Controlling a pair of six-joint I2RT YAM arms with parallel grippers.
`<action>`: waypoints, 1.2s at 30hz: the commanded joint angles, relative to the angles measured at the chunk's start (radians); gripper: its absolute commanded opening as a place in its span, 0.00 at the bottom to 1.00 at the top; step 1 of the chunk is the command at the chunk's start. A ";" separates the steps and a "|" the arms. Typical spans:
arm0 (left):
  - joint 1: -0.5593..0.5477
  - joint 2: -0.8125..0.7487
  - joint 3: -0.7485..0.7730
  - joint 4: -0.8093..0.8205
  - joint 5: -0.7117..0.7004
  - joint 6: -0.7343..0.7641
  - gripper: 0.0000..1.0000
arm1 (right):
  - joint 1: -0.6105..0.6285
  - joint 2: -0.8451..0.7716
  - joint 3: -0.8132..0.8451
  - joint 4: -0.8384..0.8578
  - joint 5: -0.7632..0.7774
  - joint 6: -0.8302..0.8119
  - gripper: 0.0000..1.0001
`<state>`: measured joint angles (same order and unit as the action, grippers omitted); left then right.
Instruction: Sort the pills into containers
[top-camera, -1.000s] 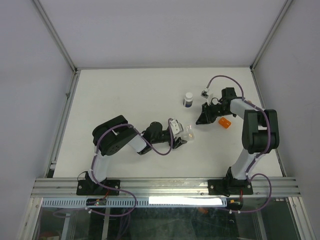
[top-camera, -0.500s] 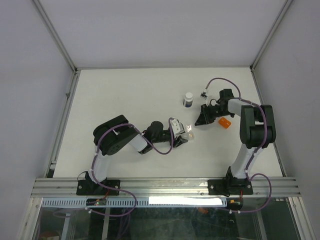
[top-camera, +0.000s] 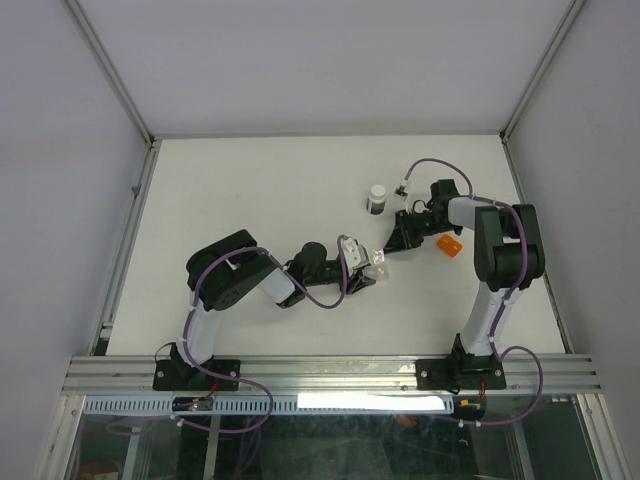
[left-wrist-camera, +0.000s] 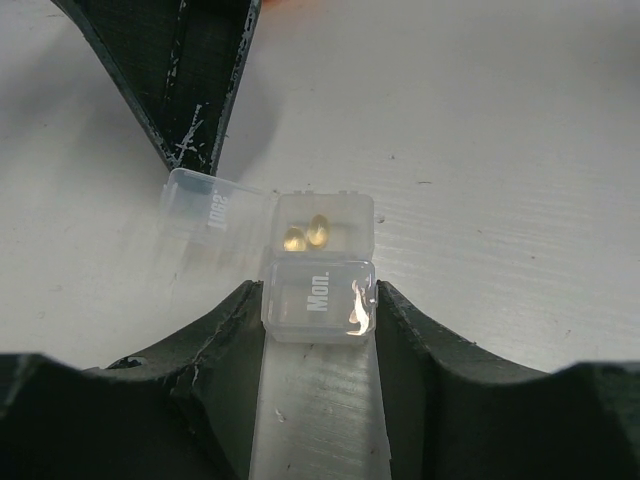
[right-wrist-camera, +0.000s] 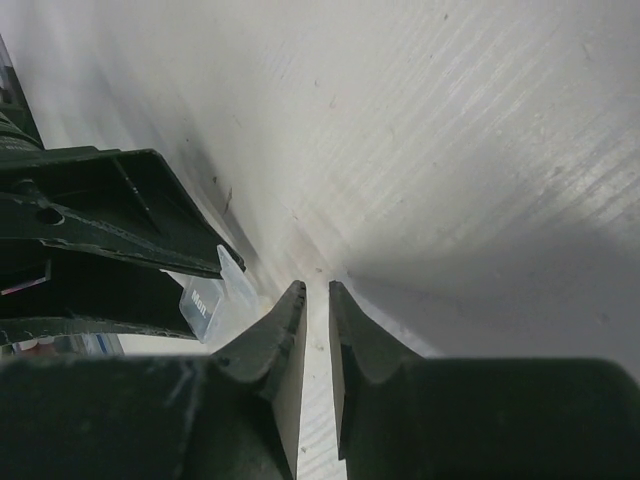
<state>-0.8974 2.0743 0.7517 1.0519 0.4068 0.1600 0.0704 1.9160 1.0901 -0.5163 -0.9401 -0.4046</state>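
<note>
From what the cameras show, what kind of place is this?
Probably a robot test cell: a bare white table walled by plain panels in an aluminium frame, with two arms bolted on.

The pill box (left-wrist-camera: 318, 270) sat wedged between the left gripper (left-wrist-camera: 318, 330) fingers, and the right gripper (top-camera: 392, 245) crowded its far side, leaving little gap there. A white bottle (top-camera: 377, 198) and an orange case were nearby; the table (top-camera: 250, 190) lay open toward the left
</note>
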 joint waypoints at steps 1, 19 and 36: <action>-0.008 0.002 0.022 0.018 0.051 -0.006 0.34 | 0.009 0.009 0.042 0.005 -0.087 0.009 0.17; -0.006 -0.006 0.010 0.022 0.037 -0.025 0.29 | 0.030 -0.049 0.066 -0.218 -0.176 -0.247 0.14; -0.003 -0.006 0.005 0.022 0.036 -0.031 0.29 | 0.131 -0.192 -0.032 -0.242 0.094 -0.272 0.13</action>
<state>-0.8970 2.0743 0.7517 1.0508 0.4225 0.1410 0.1642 1.8019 1.0843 -0.7570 -0.9314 -0.6643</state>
